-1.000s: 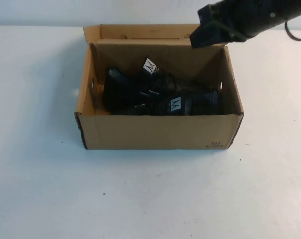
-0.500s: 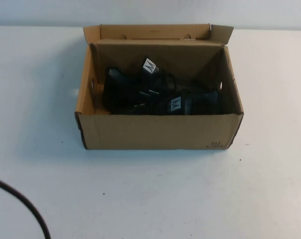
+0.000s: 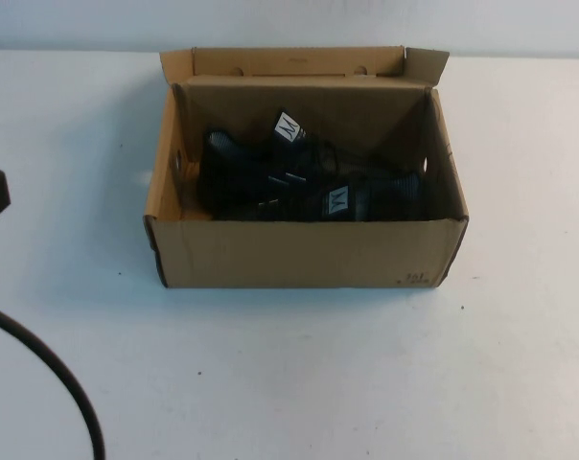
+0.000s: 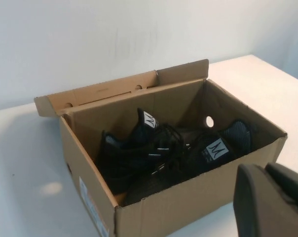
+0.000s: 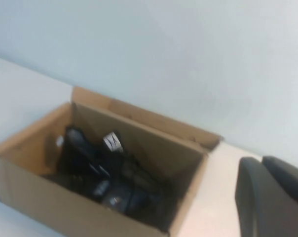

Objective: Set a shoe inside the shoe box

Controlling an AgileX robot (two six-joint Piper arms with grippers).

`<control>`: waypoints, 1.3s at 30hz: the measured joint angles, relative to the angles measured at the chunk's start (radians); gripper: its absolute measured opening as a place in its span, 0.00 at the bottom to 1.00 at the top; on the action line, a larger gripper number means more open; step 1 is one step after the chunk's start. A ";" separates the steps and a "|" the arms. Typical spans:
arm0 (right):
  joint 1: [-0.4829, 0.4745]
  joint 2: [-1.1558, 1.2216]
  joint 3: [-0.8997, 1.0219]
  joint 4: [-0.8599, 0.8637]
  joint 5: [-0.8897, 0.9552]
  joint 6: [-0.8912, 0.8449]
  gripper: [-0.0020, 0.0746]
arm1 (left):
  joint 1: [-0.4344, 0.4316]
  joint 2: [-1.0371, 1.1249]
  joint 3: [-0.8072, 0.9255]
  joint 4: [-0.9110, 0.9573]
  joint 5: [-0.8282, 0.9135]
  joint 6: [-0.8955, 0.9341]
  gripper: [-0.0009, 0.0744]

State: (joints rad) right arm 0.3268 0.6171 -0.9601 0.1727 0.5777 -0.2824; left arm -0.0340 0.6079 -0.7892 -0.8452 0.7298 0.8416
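Both shoes sit inside the shoe box [image 3: 299, 251], whose near wall hides their lower halves in the high view. The shoe [image 3: 366, 199] and its mate [image 3: 246, 172] merge into one dark mass there, so the line between them cannot be told. The print at the box's front corner [image 3: 416, 279] is too small to read. The left gripper [image 4: 270, 200] is cut off by the frame edge. The right gripper [image 5: 272, 195] is likewise cut off, and that view is blurred throughout
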 joint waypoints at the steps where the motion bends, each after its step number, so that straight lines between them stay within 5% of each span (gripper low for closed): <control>1: 0.000 -0.036 0.053 -0.027 -0.016 0.015 0.01 | 0.000 0.000 0.000 -0.006 0.000 0.002 0.01; 14: 0.000 -0.333 0.476 -0.110 -0.051 0.038 0.01 | -0.001 0.000 0.000 -0.032 0.047 0.006 0.01; 39: 0.000 -0.342 0.488 -0.105 -0.047 0.038 0.01 | -0.002 0.000 -0.002 -0.034 0.067 0.006 0.01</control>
State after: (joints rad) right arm 0.3268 0.2753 -0.4718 0.0681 0.5304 -0.2440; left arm -0.0361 0.6079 -0.7909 -0.8796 0.7968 0.8474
